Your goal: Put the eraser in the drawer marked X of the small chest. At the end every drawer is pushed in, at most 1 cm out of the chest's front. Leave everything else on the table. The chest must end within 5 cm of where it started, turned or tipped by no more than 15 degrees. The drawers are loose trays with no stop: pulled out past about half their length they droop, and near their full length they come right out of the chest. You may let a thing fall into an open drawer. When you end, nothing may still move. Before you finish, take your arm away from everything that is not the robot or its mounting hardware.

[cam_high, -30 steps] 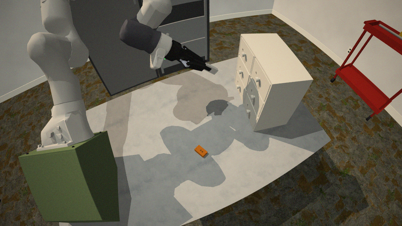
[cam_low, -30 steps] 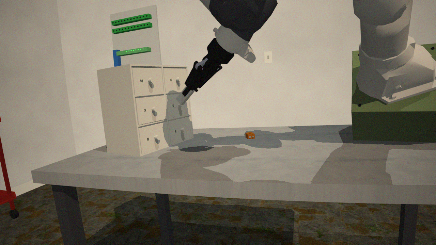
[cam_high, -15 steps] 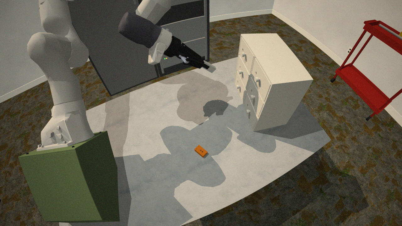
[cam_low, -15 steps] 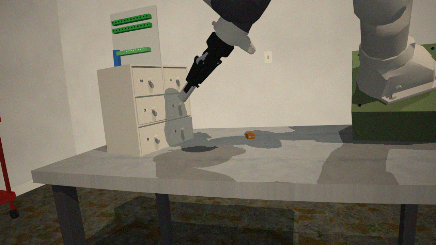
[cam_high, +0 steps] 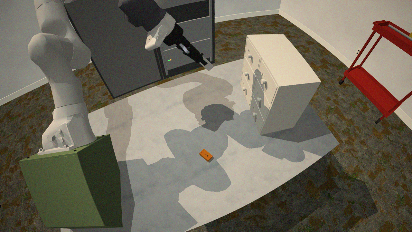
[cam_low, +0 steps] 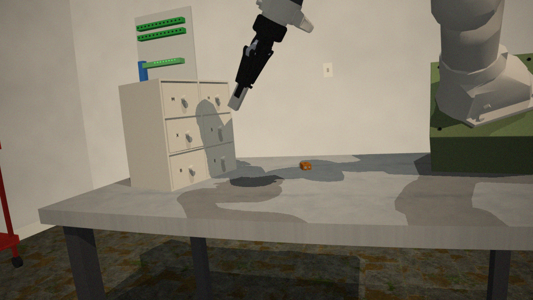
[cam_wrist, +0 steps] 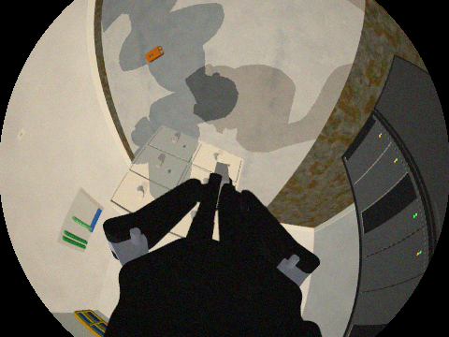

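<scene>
The orange eraser lies flat on the table, well in front of the chest; it also shows in the exterior view and the wrist view. The cream chest stands at the table's far right with all six drawers pushed in. The drawer marked X is the middle one of the left column in the exterior view. My gripper is shut and empty. It hangs tilted in the air, high above the table and a short way off the chest's front.
A dark server cabinet stands behind the table. A red cart is off to the right. My green base block sits at the table's near left corner. A panel with green strips is behind the chest.
</scene>
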Tool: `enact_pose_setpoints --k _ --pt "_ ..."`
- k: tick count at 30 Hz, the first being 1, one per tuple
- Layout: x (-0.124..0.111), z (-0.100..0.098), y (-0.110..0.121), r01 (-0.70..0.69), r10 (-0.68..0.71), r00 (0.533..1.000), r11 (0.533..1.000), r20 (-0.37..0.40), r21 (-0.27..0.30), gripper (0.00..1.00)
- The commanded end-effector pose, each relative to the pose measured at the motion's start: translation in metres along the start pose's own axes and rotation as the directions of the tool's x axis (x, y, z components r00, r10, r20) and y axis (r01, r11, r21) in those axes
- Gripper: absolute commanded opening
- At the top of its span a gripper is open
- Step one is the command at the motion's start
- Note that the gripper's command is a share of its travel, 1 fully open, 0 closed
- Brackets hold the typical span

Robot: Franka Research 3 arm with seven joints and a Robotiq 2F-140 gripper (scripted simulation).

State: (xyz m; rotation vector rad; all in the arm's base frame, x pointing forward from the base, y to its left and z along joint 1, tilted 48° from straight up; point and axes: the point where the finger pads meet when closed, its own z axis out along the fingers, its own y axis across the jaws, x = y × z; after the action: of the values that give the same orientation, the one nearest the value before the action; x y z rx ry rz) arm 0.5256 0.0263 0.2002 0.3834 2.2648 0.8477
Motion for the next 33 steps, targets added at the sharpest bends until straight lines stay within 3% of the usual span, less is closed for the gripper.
enact_pose_setpoints --k 1,11,14,16,19,33 --pt "0.007 -0.011 0.006 -0.163 0.157 0.969 0.987 -0.193 -0.015 0.0" --pt "0.016 -0.062 0.007 -0.115 0.095 0.901 0.993 -0.423 -0.022 0.0" --pt "0.018 -0.072 0.007 -0.118 0.093 0.87 0.993 -0.484 -0.023 0.0" --pt "0.018 -0.072 0.007 -0.118 0.093 0.87 0.993 -0.484 -0.023 0.0" --pt "0.019 -0.077 0.007 -0.163 0.126 0.813 0.987 -0.569 -0.015 0.0" --pt "0.019 -0.081 0.007 -0.163 0.124 0.801 0.987 -0.586 -0.014 0.0"
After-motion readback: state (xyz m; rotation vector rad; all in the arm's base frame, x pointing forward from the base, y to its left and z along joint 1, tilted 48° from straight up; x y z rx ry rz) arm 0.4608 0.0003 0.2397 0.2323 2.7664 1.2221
